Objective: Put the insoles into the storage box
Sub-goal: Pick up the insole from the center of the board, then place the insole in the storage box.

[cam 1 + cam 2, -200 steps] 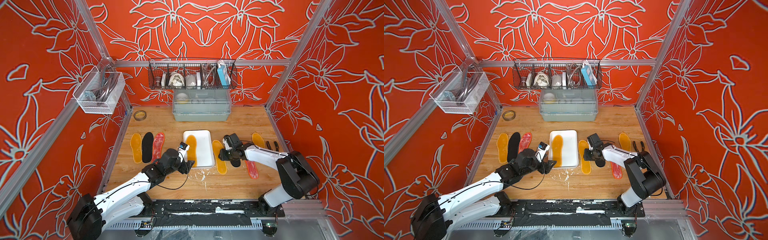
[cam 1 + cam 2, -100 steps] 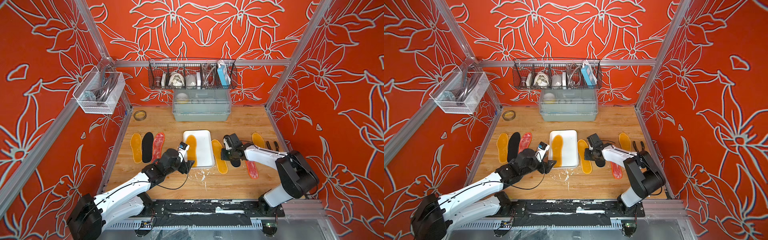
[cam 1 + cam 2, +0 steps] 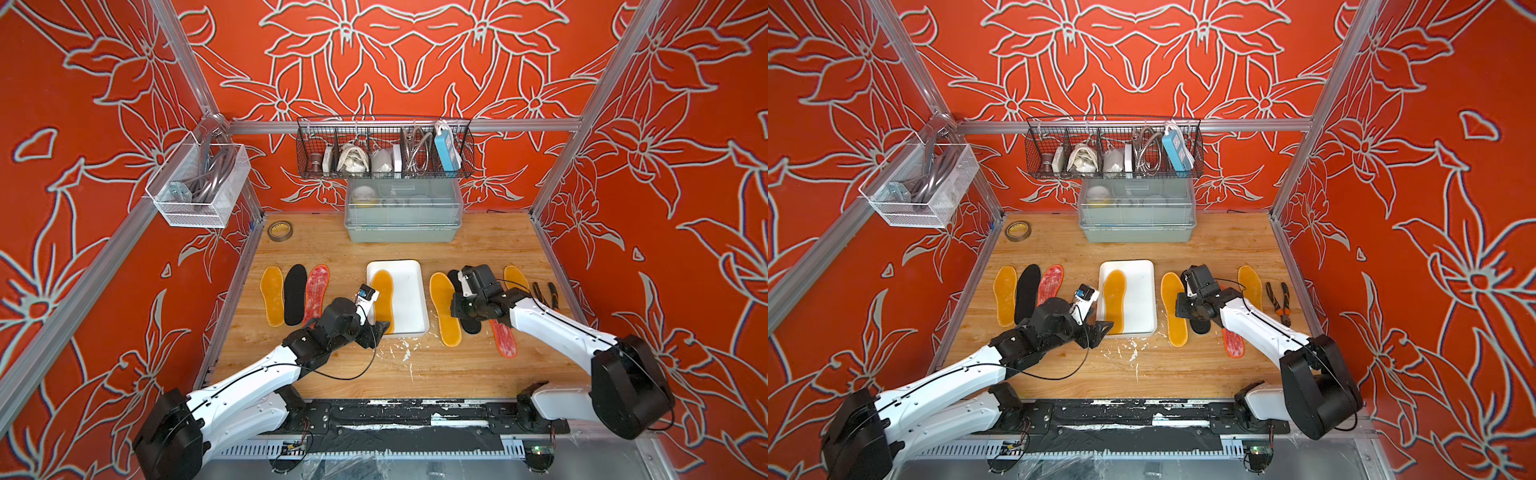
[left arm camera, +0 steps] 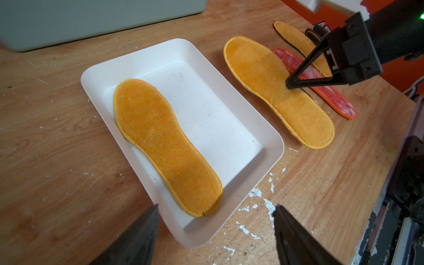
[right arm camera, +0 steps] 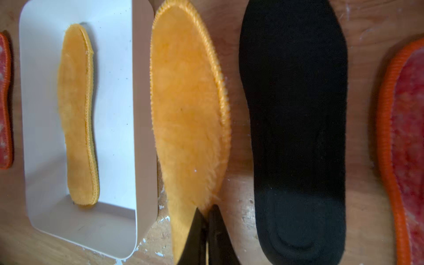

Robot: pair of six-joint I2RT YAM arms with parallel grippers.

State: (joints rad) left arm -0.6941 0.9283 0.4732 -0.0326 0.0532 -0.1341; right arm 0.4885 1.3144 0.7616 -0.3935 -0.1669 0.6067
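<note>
Left hand (image 4: 215,207): wide open, nothing in it, fingers spread either side of the near end of the storage box (image 3: 409,291). Right hand (image 5: 205,212): clamped on the pinched amber insole (image 3: 444,309), gripping the long edge that faces the right black insole (image 5: 296,114), about mid-length. That edge looks raised a little in the right wrist view. The rest hangs above the bench (image 3: 436,374), just right of the box, not in it.

In the box: one boxed amber insole (image 3: 382,297), flat along the left half, toe away from me.

Right of the pinched one, side by side on the bench: right black insole partly under my right arm, then right red insole (image 3: 505,343). After that, far-right amber insole (image 3: 515,276) set further back, then pliers (image 3: 546,293) by the wall.

Left of the box, a row of three, close together: left red insole (image 3: 316,291), left black insole (image 3: 295,295), left amber insole (image 3: 272,295).

Back of the bench: tape roll (image 3: 279,230) in the left corner, grey-green bin (image 3: 403,220) centred against the wall, wire basket (image 3: 384,147) hung above it.
</note>
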